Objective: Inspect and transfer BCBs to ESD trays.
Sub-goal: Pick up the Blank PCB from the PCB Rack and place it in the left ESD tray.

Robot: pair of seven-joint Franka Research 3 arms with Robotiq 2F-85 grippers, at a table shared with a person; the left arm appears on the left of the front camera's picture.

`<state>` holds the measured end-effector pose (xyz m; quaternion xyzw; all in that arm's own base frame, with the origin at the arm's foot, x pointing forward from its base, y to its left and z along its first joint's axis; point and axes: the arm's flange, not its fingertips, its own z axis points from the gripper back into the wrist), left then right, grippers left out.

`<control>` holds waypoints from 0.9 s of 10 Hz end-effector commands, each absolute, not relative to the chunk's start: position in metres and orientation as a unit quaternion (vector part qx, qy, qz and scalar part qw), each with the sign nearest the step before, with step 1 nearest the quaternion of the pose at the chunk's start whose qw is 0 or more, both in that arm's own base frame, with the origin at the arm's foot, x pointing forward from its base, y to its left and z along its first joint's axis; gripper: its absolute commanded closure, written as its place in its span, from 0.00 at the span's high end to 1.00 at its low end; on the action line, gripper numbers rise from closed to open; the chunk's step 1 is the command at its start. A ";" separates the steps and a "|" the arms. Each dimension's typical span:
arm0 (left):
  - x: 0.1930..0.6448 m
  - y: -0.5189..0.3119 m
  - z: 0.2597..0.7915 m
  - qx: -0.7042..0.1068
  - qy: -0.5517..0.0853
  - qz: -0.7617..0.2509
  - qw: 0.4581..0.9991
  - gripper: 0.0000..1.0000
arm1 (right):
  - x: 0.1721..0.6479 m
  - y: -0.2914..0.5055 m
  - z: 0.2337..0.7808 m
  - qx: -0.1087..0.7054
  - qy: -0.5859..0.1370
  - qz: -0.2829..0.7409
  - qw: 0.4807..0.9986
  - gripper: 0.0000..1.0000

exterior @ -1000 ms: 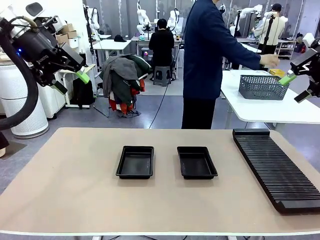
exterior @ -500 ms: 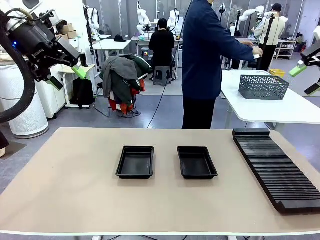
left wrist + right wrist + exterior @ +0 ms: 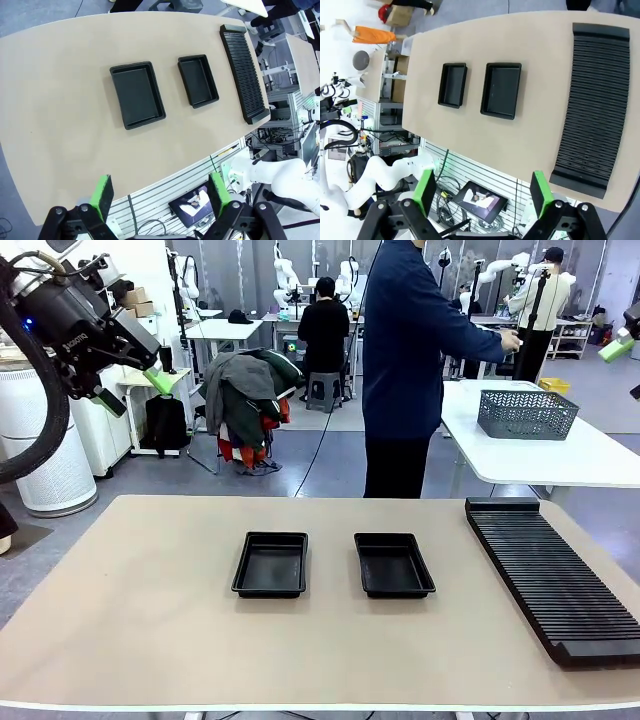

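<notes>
Black ESD trays (image 3: 270,592) unmoved | left claw (image 3: 137,392) open | right claw (image 3: 626,368) open, risen higher

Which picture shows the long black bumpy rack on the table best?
The right wrist view: it looks down on the long black ribbed plastic rack, whole and large, ribs clear. The left wrist view shows the rack whole but smaller. The front view shows the rack at a low slant.
</notes>
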<state>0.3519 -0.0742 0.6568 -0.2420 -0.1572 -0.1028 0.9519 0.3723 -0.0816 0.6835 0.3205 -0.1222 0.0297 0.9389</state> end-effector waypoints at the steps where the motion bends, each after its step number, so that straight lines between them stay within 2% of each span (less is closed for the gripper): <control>1: 0.348 -0.073 0.659 -0.236 -0.151 -0.097 0.955 1.00 | 0.376 -0.088 0.689 0.301 -0.108 0.007 0.947 1.00; 9: 0.350 -0.077 0.663 -0.231 -0.149 -0.094 0.957 1.00 | 0.380 -0.112 0.706 0.251 -0.115 -0.032 0.961 1.00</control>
